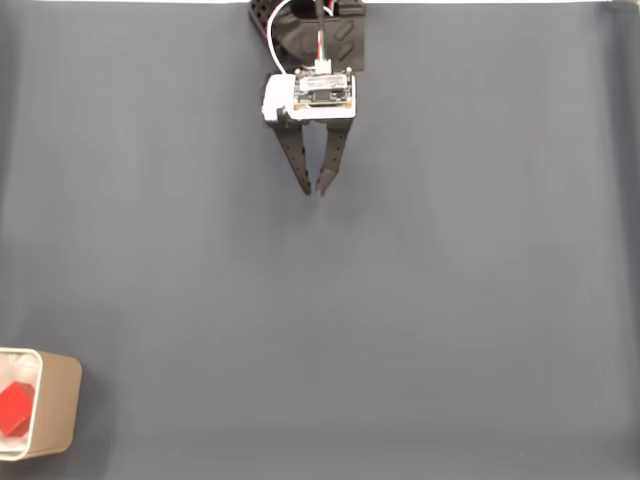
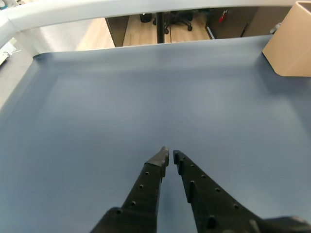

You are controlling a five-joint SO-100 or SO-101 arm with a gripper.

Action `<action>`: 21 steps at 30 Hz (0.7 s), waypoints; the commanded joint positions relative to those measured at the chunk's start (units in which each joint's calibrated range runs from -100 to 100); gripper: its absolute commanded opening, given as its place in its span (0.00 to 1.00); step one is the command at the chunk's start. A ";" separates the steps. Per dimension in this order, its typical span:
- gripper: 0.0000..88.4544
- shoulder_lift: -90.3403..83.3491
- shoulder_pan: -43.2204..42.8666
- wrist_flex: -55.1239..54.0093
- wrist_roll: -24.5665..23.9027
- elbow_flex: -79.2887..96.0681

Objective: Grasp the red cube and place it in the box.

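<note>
In the fixed view the red cube [image 1: 12, 408] lies inside the beige box [image 1: 58, 400], which stands at the bottom left corner of the mat, partly cut off by the frame edge. My gripper [image 1: 313, 189] hangs far from it, at the top centre, with its black fingers pointing down the picture. The fingertips nearly touch and hold nothing. The wrist view has the gripper [image 2: 170, 156] low in the middle over bare mat, and the box [image 2: 290, 41] at the upper right edge, seen from outside.
A blue-grey mat [image 1: 420, 300] covers the whole table. Its far edge [image 2: 146, 46] runs across the top of the wrist view, with a pale rail, wooden floor and a chair base [image 2: 175, 18] beyond it.
</note>
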 commanded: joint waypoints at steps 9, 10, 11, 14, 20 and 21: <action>0.00 -2.08 0.12 13.78 0.20 0.72; 0.00 -2.08 0.12 15.17 0.20 0.72; 0.00 -2.08 0.12 16.32 0.10 0.72; 0.00 -2.08 0.12 18.94 -0.24 0.72; 0.00 -2.17 -0.17 23.12 -1.07 0.81; 0.00 -2.17 -0.24 23.86 -1.17 0.81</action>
